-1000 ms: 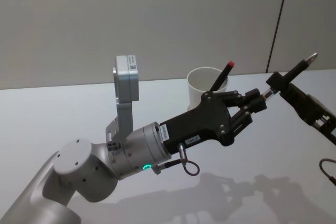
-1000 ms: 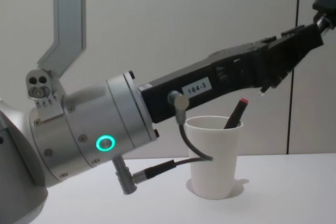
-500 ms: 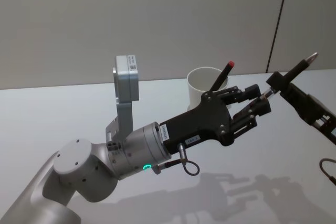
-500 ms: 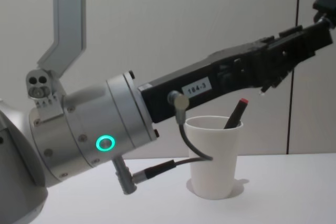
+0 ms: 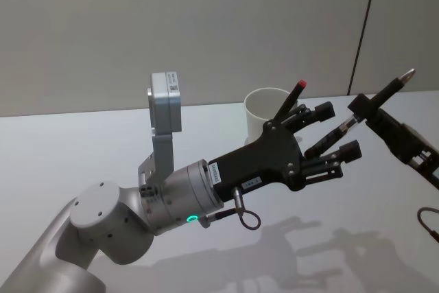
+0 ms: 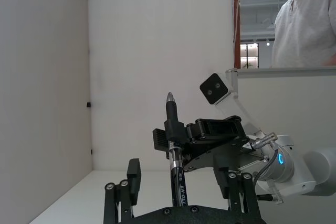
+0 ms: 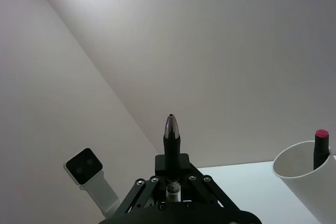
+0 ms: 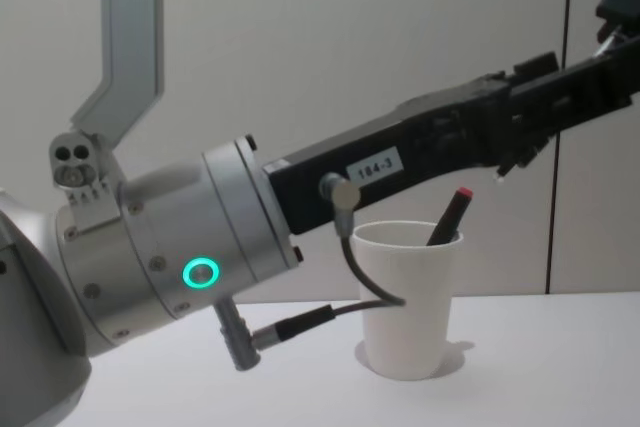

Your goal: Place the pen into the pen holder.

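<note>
Left gripper (image 5: 332,132): I see fingers spread around the pen (image 5: 381,94)
Right gripper (image 5: 358,106): pinching pen (3 o'clock of pen holder (image 5: 266,111))

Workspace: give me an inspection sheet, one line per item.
Surface: pale table, bare around the cup.
Job's things: black pen held off the table in the right claw, silver tip up; white pen holder upright at the back of the table.
Clutter: red-capped pen already leaning in the pen holder.
Grippers: left claw open, fingers spread on either side of the pen's lower end; right claw shut on the pen.
Cables: short black lead looping off the left wrist.
Surroundings: plain wall; a person in a grey shirt behind a partition.
</note>
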You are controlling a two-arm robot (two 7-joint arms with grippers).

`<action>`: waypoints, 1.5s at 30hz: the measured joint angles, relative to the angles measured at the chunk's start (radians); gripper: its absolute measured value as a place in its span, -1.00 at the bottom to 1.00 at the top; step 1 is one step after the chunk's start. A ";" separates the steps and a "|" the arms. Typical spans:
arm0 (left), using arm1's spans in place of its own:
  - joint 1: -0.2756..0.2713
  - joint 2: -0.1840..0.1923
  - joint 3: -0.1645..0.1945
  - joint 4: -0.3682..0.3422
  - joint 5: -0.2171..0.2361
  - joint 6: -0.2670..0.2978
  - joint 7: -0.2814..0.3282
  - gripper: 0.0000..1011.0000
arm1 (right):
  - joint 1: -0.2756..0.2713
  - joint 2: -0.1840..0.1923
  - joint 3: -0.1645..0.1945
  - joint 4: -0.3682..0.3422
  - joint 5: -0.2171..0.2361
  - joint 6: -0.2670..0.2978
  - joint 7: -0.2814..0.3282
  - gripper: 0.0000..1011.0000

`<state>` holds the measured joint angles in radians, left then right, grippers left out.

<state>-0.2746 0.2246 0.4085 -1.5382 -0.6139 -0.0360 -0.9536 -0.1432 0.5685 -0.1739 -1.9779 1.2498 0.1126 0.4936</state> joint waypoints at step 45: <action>0.000 0.000 0.000 0.000 0.000 0.000 0.000 0.98 | 0.154 -0.009 0.018 0.170 -0.329 -0.189 -0.101 -0.74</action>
<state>-0.2746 0.2246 0.4085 -1.5382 -0.6140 -0.0360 -0.9536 0.0106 0.5596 -0.1563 -1.8083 0.9204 -0.0767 0.3922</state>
